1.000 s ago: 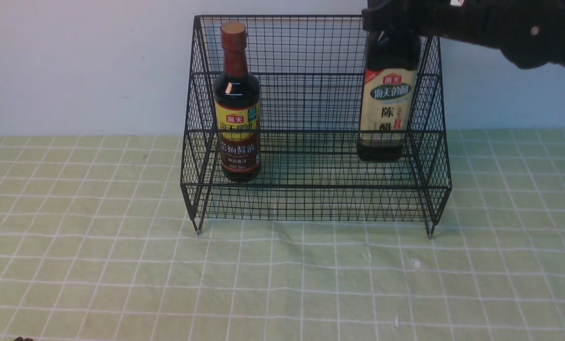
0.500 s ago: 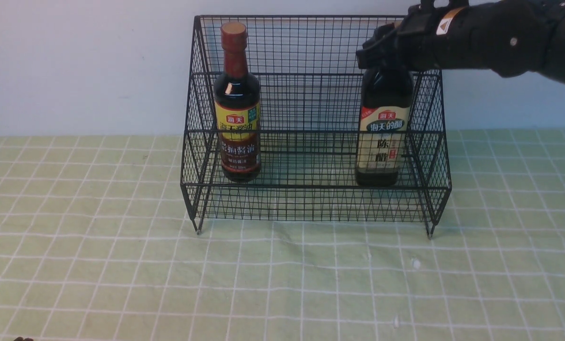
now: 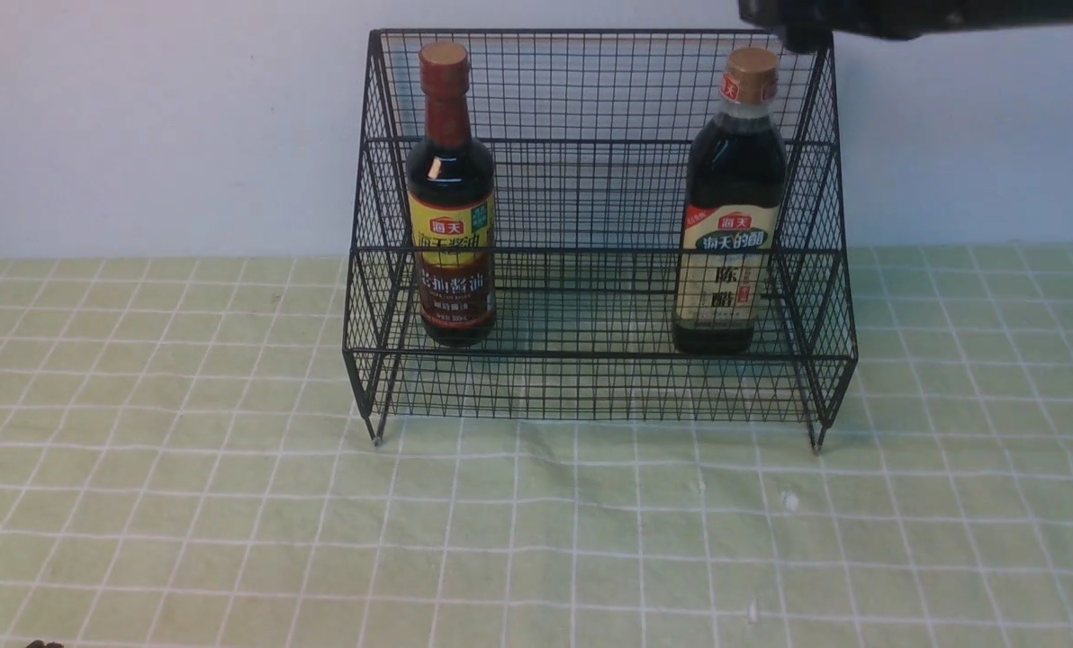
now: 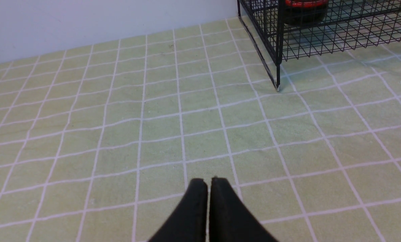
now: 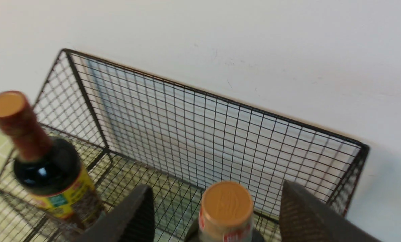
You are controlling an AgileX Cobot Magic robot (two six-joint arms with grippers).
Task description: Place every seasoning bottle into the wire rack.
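Both bottles stand upright in the rack (image 3: 590,297): the slim bottle (image 3: 449,193) at frame left, the wide bottle (image 3: 730,202) at right, directly below the right gripper (image 5: 217,201), jaws spread, apparently clear. Left gripper (image 4: 208,183), jaws together, hovers over the surface (image 4: 119,134).

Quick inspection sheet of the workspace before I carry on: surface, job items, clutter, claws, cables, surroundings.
Surface: green checked cloth, a few small white specks.
Job's things: slim bottle and wide bottle upright in rack, lower tier, apart at opposite ends.
Clutter: nothing seen.
Claws: left claw shut, empty, over the cloth; right claw open above wide bottle's cap, not touching.
Cables: nothing seen.
Surroundings: plain white wall behind rack.
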